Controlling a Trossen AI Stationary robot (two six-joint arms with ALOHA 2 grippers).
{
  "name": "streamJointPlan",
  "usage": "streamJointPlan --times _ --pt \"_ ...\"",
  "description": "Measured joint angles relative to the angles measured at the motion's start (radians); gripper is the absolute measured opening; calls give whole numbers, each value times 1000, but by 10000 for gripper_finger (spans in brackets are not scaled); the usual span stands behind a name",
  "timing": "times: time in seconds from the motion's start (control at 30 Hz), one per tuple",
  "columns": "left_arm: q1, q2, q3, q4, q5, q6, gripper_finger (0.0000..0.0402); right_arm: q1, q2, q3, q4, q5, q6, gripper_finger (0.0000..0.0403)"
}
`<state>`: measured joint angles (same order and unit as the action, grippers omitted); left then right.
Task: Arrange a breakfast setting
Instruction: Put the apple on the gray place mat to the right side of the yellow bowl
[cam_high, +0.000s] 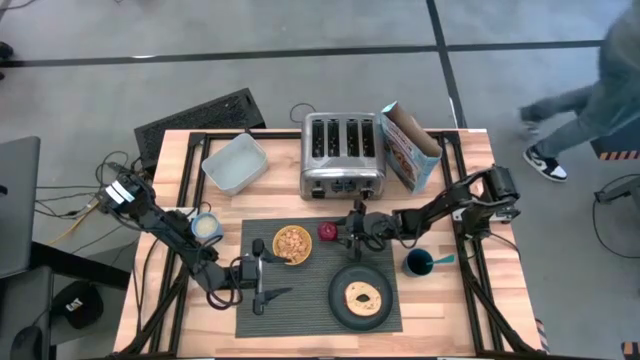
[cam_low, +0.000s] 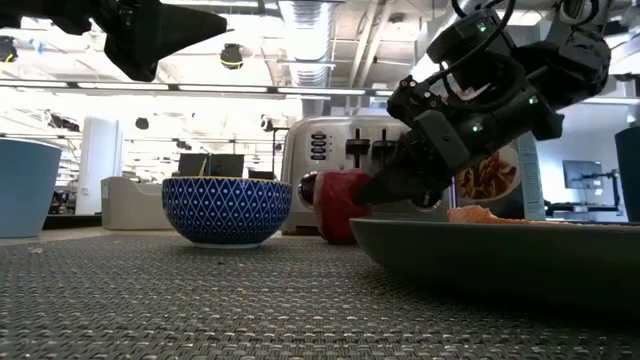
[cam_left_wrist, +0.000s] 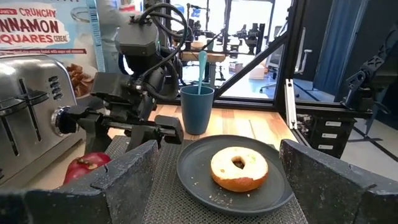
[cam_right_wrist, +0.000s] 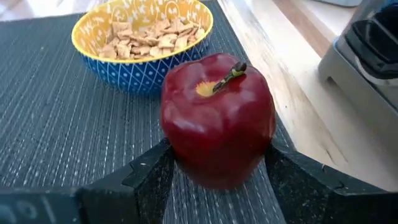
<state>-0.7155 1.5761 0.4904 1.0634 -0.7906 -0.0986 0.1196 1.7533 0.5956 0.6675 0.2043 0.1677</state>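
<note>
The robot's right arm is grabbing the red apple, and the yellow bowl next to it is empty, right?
Not quite. The small yellow bowl with the blue patterned outside is not empty: it holds cereal squares, as the right wrist view shows. The rest fits: the right gripper has its fingers either side of the red apple on the dark grey ribbed placemat.

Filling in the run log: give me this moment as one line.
right claw: around apple, mat edge | left claw: open over placemat | bagel on plate | cereal bowl set
</note>
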Motion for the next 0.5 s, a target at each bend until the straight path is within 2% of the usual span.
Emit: streamJointPlan --times 0.23,0.5 --pt "0 0 0 -6 0 -3 322 0 -67 -1 -55 1 12 266" --pt "0 0 0 -6 1 -19 322 0 -62 1 -79 3 16 266"
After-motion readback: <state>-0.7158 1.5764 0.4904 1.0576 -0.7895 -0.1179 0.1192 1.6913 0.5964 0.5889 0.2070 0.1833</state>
